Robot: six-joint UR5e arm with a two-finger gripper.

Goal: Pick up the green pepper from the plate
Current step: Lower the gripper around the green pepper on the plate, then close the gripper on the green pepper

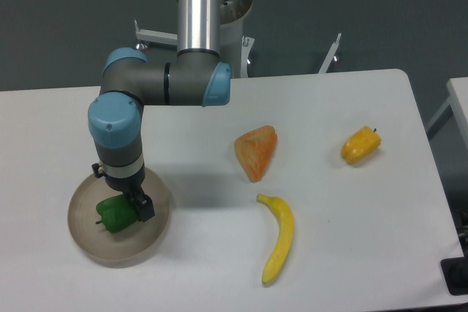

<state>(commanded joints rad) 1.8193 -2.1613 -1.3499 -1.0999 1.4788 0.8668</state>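
Note:
The green pepper (117, 214) is small, glossy and dark green, and lies near the middle of the round beige plate (82, 233) at the table's front left. My gripper (126, 208) points straight down over the plate and the pepper. One dark finger (144, 208) is above the pepper's right side. The other finger is hidden behind the wrist. The jaws are open above the pepper, which still sits low in the plate.
An orange wedge-shaped item (257, 151) lies mid-table. A yellow banana (278, 237) lies in front of it. A yellow-orange pepper (360, 145) sits at the right. The arm's base column (199, 5) stands at the back.

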